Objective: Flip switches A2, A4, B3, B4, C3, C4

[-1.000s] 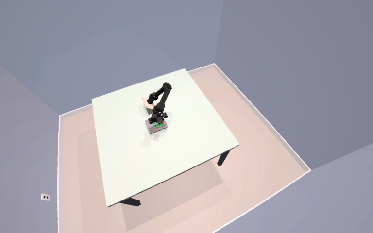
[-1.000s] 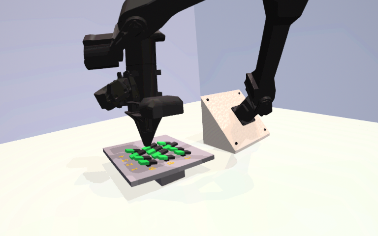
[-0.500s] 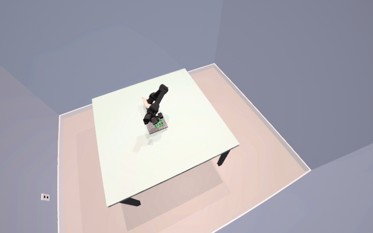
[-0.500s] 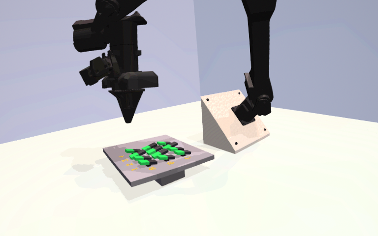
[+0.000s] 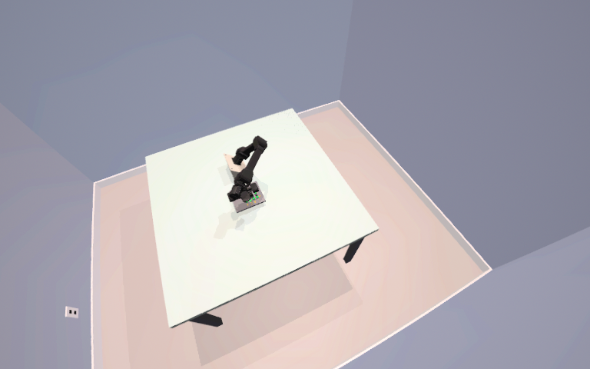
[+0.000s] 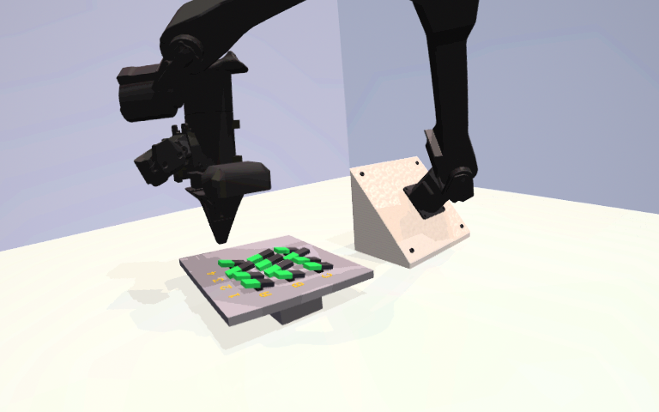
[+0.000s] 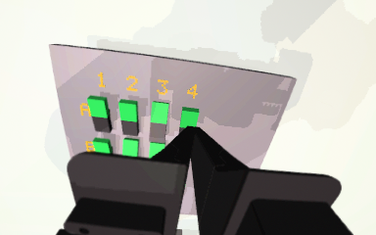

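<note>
In the wrist view the claw blocks most of the panel: row A shows whole but for the near half of A4, only the green tops of three row B switches peek out, and the rest of the grid is hidden behind the black fingers. The near half of the A4 switch is covered by the fingertips. From the top view the panel is too small to read any switch. In the exterior view the yellow labels are blurred and turned, and the switches overlap one another.

The claw is closed to a single point with nothing between its fingers, pointing straight down. It hangs above the panel's edge at about 10 o'clock in that view, with open air between tip and switches. The pale surface lies open around the panel on all sides; the arm's wedge-shaped base stands near, at 2 o'clock from the panel.

The panel is a grey square plate on a short stub, carrying green-and-black rocker switches. In the wrist view the switches at A1, A2 and A3 show green at the far end and dark grey at the near end.
</note>
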Tool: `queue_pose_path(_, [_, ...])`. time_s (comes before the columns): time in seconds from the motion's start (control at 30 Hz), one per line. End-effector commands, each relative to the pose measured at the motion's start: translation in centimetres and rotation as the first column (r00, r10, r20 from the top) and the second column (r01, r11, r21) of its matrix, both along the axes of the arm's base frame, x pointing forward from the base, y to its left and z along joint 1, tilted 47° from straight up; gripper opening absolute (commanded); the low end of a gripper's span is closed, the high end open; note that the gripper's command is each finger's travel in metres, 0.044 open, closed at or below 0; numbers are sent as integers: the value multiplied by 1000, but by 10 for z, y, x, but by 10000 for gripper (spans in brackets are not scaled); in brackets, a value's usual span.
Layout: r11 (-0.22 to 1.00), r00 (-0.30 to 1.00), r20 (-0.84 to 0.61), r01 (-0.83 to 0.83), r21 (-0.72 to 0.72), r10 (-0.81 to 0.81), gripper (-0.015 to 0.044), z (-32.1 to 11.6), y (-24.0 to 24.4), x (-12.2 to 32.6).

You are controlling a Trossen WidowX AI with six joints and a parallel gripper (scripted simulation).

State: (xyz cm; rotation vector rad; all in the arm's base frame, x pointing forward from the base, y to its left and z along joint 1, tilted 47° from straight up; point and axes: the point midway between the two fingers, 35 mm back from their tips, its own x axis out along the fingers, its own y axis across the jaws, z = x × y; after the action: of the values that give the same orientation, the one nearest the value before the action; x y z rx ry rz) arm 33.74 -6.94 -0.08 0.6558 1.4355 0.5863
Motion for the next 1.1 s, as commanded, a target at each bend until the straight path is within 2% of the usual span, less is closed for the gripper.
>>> queue_pose_path(0.0, [1000,1000,-6,1,9,-1,0,-4,6,-1])
queue_pose_path(1.07, [1000,1000,-6,1,9,-1,0,-14,16,1])
